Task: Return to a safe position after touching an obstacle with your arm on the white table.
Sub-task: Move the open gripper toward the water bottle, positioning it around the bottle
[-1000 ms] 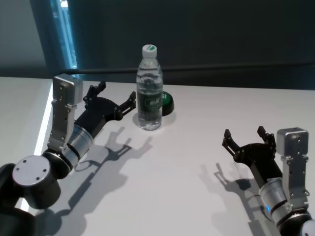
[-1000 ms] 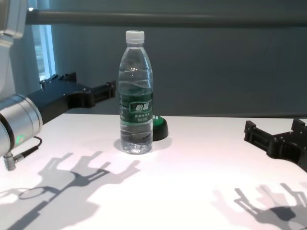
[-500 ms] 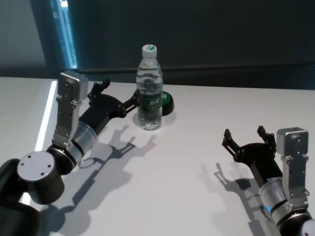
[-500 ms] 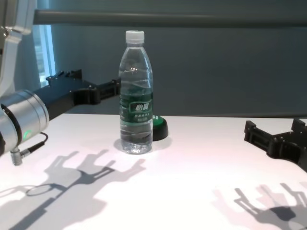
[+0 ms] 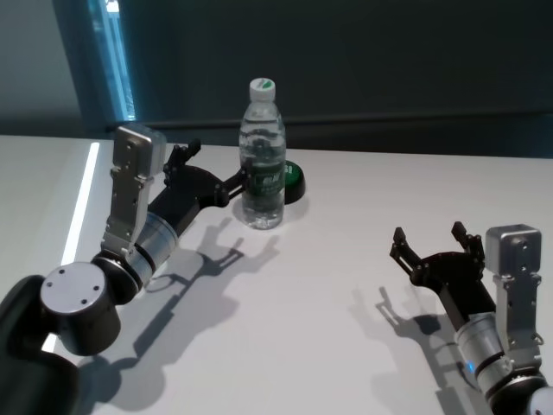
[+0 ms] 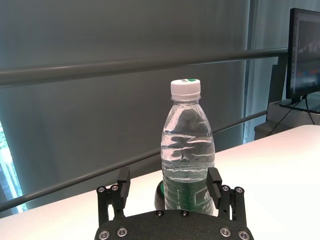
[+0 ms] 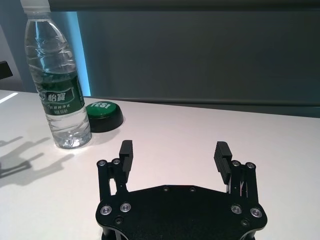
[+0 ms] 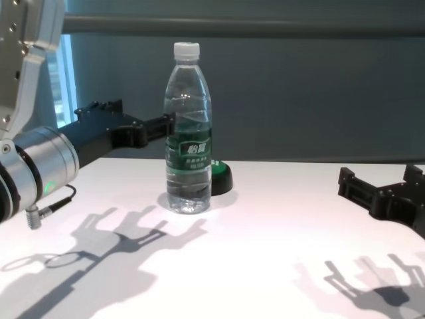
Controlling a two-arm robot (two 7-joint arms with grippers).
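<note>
White desk (image 5: pixel 328 285) under a dark wall fills your head view: the water bottle (image 5: pixel 263 156) stands upright toward its far side with a black-and-green puck (image 5: pixel 292 181) just behind it, the left claw (image 5: pixel 216 173) spread open and empty right at the bottle's label, and the right claw (image 5: pixel 429 244) parked well apart, also open and empty. Your left wrist view shows the bottle between the open fingers (image 6: pixel 121 186), and contact cannot be told.
</note>
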